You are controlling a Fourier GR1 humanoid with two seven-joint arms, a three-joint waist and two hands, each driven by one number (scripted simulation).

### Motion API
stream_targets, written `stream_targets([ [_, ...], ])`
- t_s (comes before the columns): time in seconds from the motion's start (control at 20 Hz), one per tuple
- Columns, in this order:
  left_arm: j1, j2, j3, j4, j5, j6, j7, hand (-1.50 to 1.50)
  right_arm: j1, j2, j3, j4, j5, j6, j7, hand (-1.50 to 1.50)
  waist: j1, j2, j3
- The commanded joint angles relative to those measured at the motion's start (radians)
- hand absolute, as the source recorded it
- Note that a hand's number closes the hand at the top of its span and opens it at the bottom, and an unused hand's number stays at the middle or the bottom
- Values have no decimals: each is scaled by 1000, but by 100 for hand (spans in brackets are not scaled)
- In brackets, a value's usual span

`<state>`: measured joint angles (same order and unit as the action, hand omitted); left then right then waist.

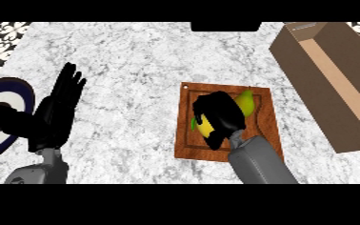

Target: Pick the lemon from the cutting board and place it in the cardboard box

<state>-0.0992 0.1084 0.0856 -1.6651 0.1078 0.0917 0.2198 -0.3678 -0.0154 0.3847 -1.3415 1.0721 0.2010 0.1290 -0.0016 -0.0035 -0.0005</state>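
My right hand (219, 116) sits over the reddish-brown wooden cutting board (264, 136), its black fingers curled down round the small yellow lemon (205, 127), which is on the board and mostly hidden under my palm. A yellow-green pear-shaped fruit (246, 102) lies just beside my hand on the same board. My left hand (56, 106) rests open, fingers straight, by a dark-blue-and-white round plate (13, 91). The brown cardboard box (320, 71) stands well apart at the right; I cannot tell its contents.

I can read no words, numbers, labels or brand marks anywhere in front of me, not even on the cardboard box (320, 78) near my right side
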Motion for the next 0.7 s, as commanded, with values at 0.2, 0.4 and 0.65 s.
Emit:
stream_targets([
  [0.2,0,-5,-14,-44,-3,8,52,0,27,15,183,-341,99,91,317,150,-5,-2,0],
  [0.4,9,28,24,-47,38,-29,58,0,20,15,296,-500,105,144,453,150,-1,-2,0],
  [0.65,11,25,32,-19,24,-24,12,0,-73,15,142,-620,23,38,598,150,0,-2,0],
])
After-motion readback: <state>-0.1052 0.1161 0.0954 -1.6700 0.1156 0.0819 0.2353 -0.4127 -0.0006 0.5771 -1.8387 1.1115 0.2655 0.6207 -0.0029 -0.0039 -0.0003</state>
